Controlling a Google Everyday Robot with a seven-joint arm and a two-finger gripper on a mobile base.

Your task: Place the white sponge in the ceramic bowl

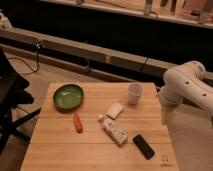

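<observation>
A wooden desk (60,145) was seen from above and in front, with six things spread over it. The ceramic bowl (68,96), green and glossy with a darker rim, was set near the far left corner. The white sponge (115,110) was laid flat on the boards near the middle of the desk, turned at a slant, well apart from the bowl and to its right. It was outside the bowl and was touched by nothing that could be made out.

A white cup (135,93) was stood upright just beyond the sponge, towards the far right. A white labelled bottle (114,130) was laid on its side just in front of the sponge, with its cap end pointed towards it. A small orange item (78,123) was laid in front of the bowl, and a flat black object (144,146) was placed near the front right corner.

The white arm (186,84) was bent in from the right side. The claw (164,116) was hung downwards just past the right edge of the desk, to the right of the cup and the sponge and apart from both. Nothing was seen held in it; whether it was released or clenched could not be told.
</observation>
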